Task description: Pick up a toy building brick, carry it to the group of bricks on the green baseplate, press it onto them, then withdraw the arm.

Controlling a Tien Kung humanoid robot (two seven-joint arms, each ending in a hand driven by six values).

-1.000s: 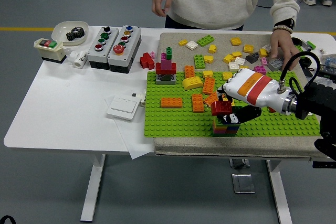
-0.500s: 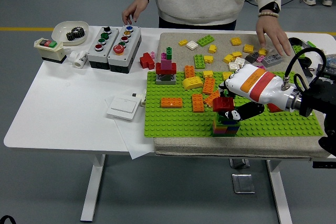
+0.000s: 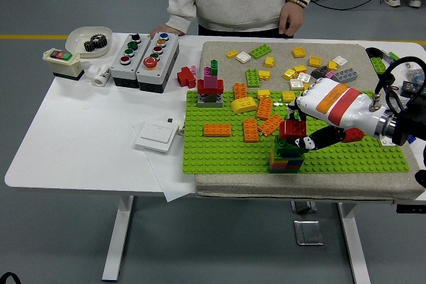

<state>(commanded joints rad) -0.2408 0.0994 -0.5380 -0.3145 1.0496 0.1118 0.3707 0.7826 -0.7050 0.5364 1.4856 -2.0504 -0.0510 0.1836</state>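
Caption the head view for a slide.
Right hand holds a red brick just above the brick stack on the green baseplate.

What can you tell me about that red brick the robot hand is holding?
The red brick is a small studded block of shiny plastic. It is held just above a short stack of bricks in mixed colours, near the front of the green baseplate. The robot's right hand grips it, white fingers behind and a black thumb below. Whether it is fully pressed down cannot be told.
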